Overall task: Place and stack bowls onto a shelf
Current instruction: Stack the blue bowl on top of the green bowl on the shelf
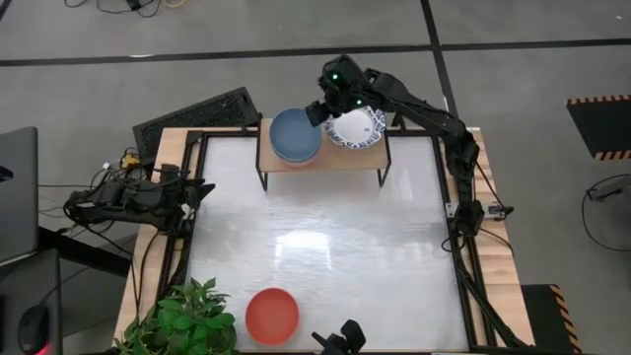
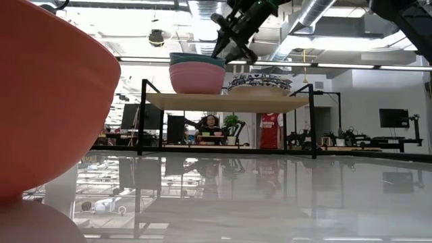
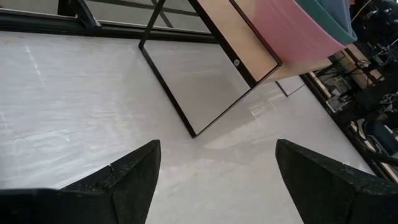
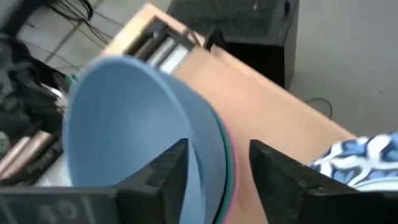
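Where high view looks down, shelf [image 1: 323,161] sits at bench [image 1: 325,247] far edge, long axis left-right; blue bowl [image 1: 296,135] tops left stack, patterned bowls [image 1: 357,128] on the right. Right gripper [image 1: 317,112] over blue bowl rim. Red bowl [image 1: 271,316] at near edge, alone. Left gripper [image 1: 200,190] at left edge.

Low view: stack upright, mouths up — pink bowl [image 2: 196,78], green, blue.

Left wrist: fingers spread wide, holding nothing.

Right wrist: fingers [image 4: 163,169] apart, straddling blue rim.
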### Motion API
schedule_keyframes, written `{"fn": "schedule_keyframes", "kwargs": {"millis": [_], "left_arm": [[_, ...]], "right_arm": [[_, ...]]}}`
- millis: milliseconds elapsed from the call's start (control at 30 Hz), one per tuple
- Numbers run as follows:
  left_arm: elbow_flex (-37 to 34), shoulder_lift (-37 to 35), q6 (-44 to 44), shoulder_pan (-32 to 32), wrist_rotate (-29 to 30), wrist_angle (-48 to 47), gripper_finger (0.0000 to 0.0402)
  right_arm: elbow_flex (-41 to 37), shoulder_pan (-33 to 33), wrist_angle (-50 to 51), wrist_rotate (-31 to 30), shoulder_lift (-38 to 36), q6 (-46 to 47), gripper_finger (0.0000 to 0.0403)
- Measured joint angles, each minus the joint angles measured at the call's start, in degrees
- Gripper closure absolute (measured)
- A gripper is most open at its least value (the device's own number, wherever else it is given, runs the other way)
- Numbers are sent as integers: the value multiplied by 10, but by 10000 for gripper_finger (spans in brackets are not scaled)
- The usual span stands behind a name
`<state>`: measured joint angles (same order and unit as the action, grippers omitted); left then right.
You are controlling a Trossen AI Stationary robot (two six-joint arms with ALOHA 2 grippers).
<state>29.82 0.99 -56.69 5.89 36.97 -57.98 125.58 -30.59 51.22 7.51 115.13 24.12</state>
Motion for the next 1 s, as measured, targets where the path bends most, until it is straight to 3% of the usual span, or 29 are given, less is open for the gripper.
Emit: {"fn": "schedule_keyframes", "kwargs": {"millis": [133,267,367,633,833,1000], "left_arm": [[0,0,0,0,0,0,100],[0,0,0,0,0,0,100],[0,0,0,0,0,0,100],[0,0,0,0,0,0,100],[0,0,0,0,2,0,100],[0,0,-1,0,5,0,100]], "right_arm": [[47,2,-3,-21,0,-9,185],[84,15,-12,-23,-2,-31,200],[91,22,-10,-23,-2,-37,238],[75,25,-34,-36,4,-59,385],[52,24,-60,-45,4,-43,366],[31,24,-70,-45,5,-45,386]]}}
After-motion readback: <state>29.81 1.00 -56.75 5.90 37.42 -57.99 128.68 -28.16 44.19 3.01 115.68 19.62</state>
